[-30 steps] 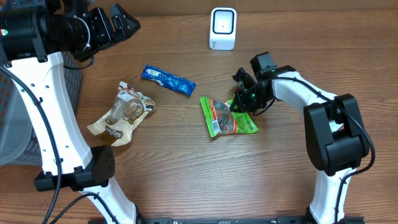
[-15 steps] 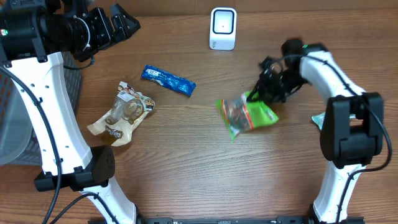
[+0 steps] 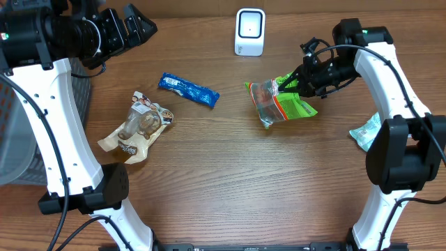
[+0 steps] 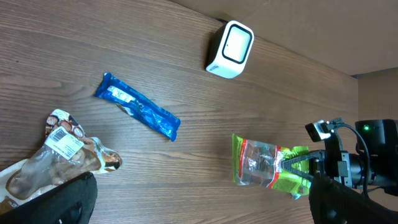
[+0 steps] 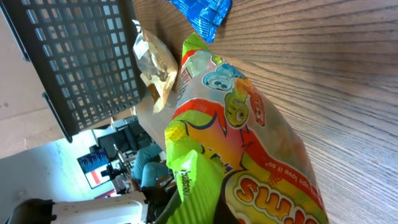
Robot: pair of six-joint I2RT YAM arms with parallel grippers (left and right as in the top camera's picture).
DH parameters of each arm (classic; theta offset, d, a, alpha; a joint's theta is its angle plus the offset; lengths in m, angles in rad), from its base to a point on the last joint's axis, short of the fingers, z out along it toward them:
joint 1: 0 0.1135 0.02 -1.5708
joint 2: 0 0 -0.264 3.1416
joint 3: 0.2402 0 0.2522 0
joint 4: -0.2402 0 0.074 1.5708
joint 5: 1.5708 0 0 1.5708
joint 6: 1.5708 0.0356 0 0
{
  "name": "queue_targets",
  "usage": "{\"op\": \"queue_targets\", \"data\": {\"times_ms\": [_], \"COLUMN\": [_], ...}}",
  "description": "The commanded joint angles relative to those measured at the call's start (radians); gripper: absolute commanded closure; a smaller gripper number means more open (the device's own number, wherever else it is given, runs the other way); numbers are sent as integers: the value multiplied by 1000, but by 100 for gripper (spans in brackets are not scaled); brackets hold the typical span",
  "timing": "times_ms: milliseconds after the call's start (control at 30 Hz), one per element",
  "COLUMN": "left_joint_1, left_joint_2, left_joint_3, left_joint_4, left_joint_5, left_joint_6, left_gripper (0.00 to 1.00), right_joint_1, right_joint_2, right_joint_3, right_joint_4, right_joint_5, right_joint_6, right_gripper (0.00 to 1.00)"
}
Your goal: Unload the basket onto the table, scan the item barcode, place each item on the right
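My right jaws are clenched on the green end of the candy bag. The bag is held tilted over the desk, near the white scanner but apart from it, on its right side and closer to me. My left jaws stand fully released at the far left corner, grasping nothing. On the desk lie a blue bar, a beige snack pouch and a teal packet.

The scanner stands at the middle of the tabletop's far edge. The bar lies left of the gummy bag; the pouch lies nearer the left edge.
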Motion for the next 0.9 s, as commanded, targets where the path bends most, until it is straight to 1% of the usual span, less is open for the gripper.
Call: {"op": "queue_targets", "data": {"times_ms": [0, 100, 133, 167, 200, 233, 300, 333, 367, 400, 433, 467, 500, 533, 567, 667, 867], "left_joint_1": [-6, -6, -6, -6, -6, -6, -6, -6, -6, -6, -6, -6, -6, -6, -6, -6, -6], "left_joint_2": [-16, -16, -16, -16, -16, -16, -16, -16, -16, -16, -16, -16, -16, -16, -16, -16, -16], "left_joint_3": [14, 14, 14, 14, 14, 14, 14, 14, 14, 14, 14, 14, 14, 14, 14, 14, 14], "left_joint_4": [-2, -2, -2, -2, -2, -2, -2, -2, -2, -2, -2, -2, -2, -2, -2, -2, -2], "left_joint_5": [-6, -6, -6, -6, -6, -6, -6, -6, -6, -6, -6, -6, -6, -6, -6, -6, -6], "left_joint_6": [-13, -13, -13, -13, -13, -13, -13, -13, -13, -13, -13, -13, -13, -13, -13, -13, -13], "left_gripper": [0, 0, 0, 0, 0, 0, 0, 0, 0, 0, 0, 0, 0, 0, 0, 0, 0], "right_joint_1": [-6, -5, -5, -5, -5, -5, -5, -5, -5, -5, -4, -3, -3, -3, -2, -2, -9], "right_joint_2": [-34, -34, -34, -33, -30, -28, -23, -21, -19, -19, -19, -19, -19, -19, -19, -19, -34], "right_joint_3": [1, -57, -126, -158, -228, -264, -320, -340, -356, -370, -380, -387, -392, -395, -396, -395, -343], "right_joint_4": [21, 93, 176, 214, 300, 344, 406, 425, 438, 444, 445, 444, 436, 430, 412, 377, 248], "right_joint_5": [-27, -1, 24, 35, 58, 85, 158, 206, 258, 304, 336, 356, 364, 364, 364, 347, 368], "right_joint_6": [42, 107, 158, 173, 183, 188, 187, 187, 186, 174, 158, 137, 117, 114, 114, 114, 88], "right_gripper": [96, 96, 96, 96, 96, 96, 95, 93, 85, 74, 66, 55, 40, 30, 17, 9, 8]}}
